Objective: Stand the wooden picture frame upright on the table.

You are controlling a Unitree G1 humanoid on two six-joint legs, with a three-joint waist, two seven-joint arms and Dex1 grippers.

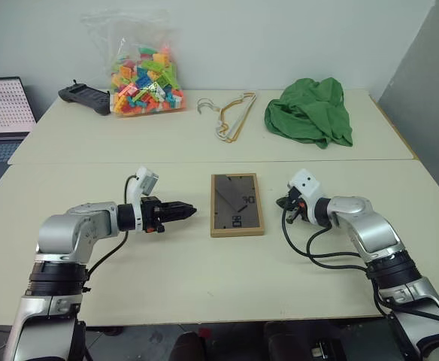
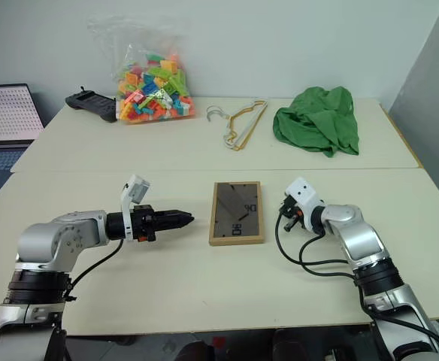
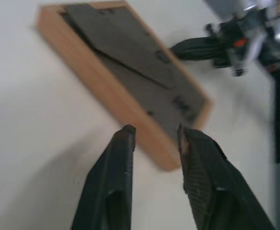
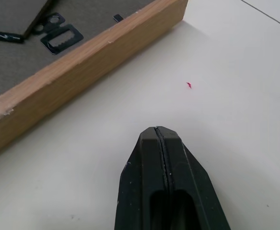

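Wooden picture frame (image 1: 237, 204) lies flat, back up, on the table (image 1: 204, 278) between both grippers, touching neither. Left gripper (image 1: 192, 211) just beside its left edge, fingers parted, empty. Right gripper (image 4: 160, 132) beside its right edge, fingers pressed together, empty.

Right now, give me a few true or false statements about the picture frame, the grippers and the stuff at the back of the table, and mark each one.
1. The wooden picture frame lies flat on the table with its dark back facing up. True.
2. The right gripper has its fingers pressed together and holds nothing. True.
3. The left gripper is clamped on the frame's edge. False: its fingers stand apart and short of the frame, gripping nothing.
4. The green cloth covers part of the frame. False: it sits apart on the far section of the table.
5. The bag of coloured bricks stands on the far section, with the wire hangers between it and the cloth. True.
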